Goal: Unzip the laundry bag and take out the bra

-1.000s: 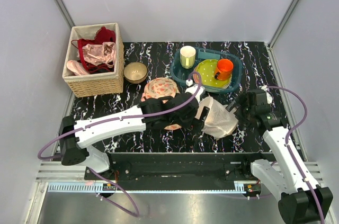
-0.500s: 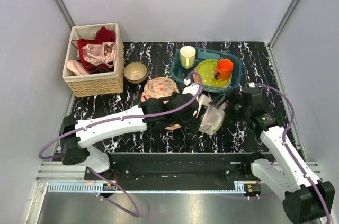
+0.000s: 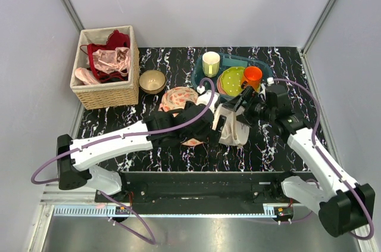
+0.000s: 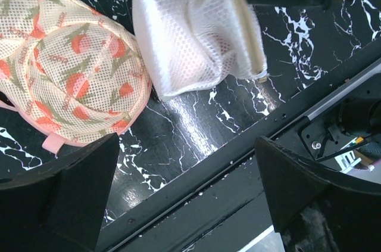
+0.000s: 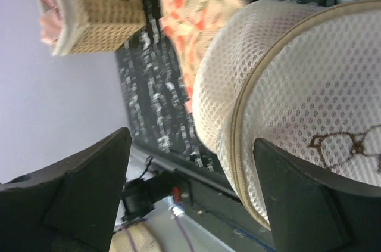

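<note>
Bag (image 3: 231,126), lying flat a second ago, is now standing on edge on the desk (image 3: 280,145), just beside the floral cloth (image 4: 71,67). We are judging its zip easier to reach. The right gripper (image 5: 191,139) is spreading wide against it, grip unclear; the left gripper (image 4: 186,142) is hovering fully open, empty.

**Table layout, L to R**

Wicker basket (image 3: 110,94) back-L on table (image 3: 286,61), garments (image 3: 110,58) in it. Bowl (image 3: 153,81) just R of basket. Tray (image 3: 235,57) back-centre: cup (image 3: 211,63) at L, plate (image 3: 230,80) R of it, mug (image 3: 252,77) on plate's R side. Floral cloth in front of bowl; laundry bag (image 3: 232,128) just R of cloth, in front of tray.
</note>
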Motion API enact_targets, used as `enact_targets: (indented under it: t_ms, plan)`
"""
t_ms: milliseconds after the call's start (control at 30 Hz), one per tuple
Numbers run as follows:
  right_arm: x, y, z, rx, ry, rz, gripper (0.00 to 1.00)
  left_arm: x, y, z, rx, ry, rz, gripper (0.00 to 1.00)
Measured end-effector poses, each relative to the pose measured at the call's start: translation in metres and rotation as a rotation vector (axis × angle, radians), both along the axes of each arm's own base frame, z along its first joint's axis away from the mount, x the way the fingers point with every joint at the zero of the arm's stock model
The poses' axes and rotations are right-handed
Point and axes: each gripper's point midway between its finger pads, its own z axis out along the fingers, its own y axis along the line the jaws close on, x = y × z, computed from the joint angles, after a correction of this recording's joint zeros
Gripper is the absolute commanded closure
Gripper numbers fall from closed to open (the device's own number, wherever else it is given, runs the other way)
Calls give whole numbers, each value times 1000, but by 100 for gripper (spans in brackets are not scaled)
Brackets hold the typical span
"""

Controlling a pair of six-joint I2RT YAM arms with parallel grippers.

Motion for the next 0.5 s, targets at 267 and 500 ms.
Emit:
enact_targets:
  t_ms: [267,500]
  plan:
    - [-16,-59,-15,-265,-22,-181,7,-5,-4,-6,-8,24,-21,1]
    - [-24,-86,-49,-411,70,-249,81,-6,-14,-19,6,54,-39,1]
